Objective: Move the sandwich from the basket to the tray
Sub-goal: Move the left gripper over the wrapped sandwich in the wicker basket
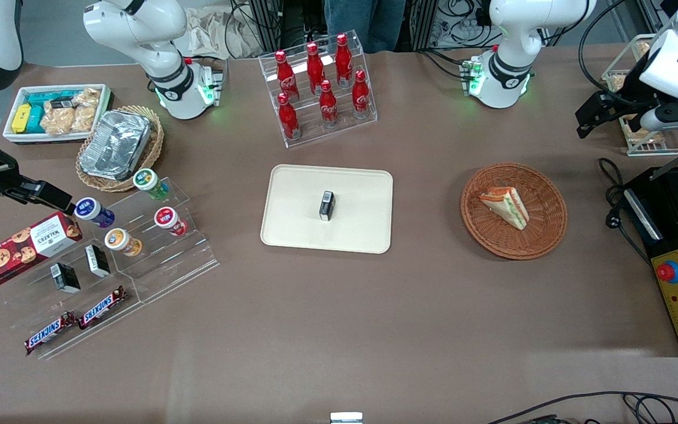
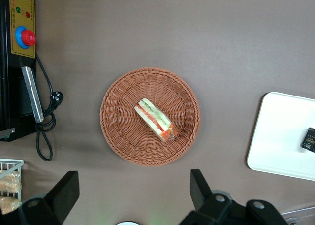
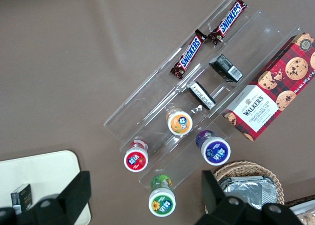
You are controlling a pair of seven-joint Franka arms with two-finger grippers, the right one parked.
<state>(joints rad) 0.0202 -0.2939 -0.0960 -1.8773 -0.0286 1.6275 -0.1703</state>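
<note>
**Operator:** Where is the sandwich right now?

**Spotter:** You have it lying in the basket [image 1: 514, 211], the round reddish-brown wicker one toward the working arm's end of the table. The sandwich [image 1: 506, 206] rests on its side near the middle of the weave, layered edge showing green, red and orange. Nothing touches it.

**Operator:** And my gripper?

**Spotter:** Your gripper [image 2: 133, 195] hangs high above the table, clear of the basket. From the wrist camera you look straight down on the basket, and both fingers [image 2: 64, 190] are spread wide apart with nothing between them. From the front, your arm sits up near the table edge farther from the camera than the basket, over a wire rack [image 1: 648, 126].

**Operator:** What about the tray?

**Spotter:** The tray [image 1: 292, 206] lies flat at the middle of the table, well apart from the basket, with bare tabletop between them. A small black box [image 1: 327, 205] stands on it near its centre.

**Operator:** Anything close to the basket I should know of?

**Spotter:** A black control box [image 1: 677, 294] with a red button sits beside it at the table's end, and its black cable [image 1: 612, 203] loops on the table between the two, close to the basket's rim but not touching it. The cola bottles [image 1: 321, 88] in their clear rack stand farther from the camera than the tray.
</note>
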